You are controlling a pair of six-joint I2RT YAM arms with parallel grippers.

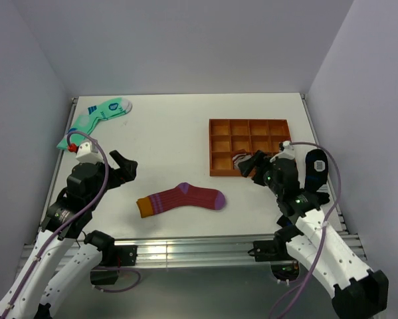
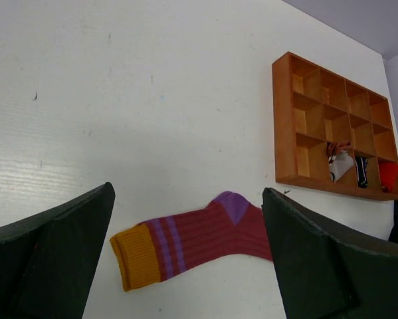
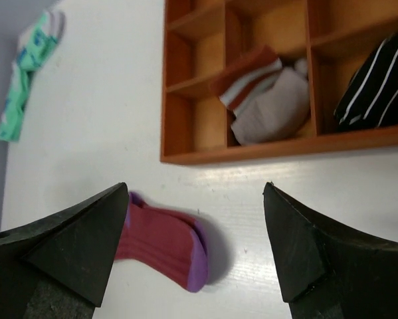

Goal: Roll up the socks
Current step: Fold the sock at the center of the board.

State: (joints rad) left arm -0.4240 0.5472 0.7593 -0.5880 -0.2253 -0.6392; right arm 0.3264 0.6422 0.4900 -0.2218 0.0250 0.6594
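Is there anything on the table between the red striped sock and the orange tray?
No. Only bare white table lies between the sock and the tray. The top view shows it, and the left wrist view agrees.

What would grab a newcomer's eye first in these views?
The maroon striped socks lie flat near the front of the table, between the open left gripper and right gripper. Behind on the right sits an orange compartment tray holding a few bundled socks; mint-green socks lie at the far left corner.
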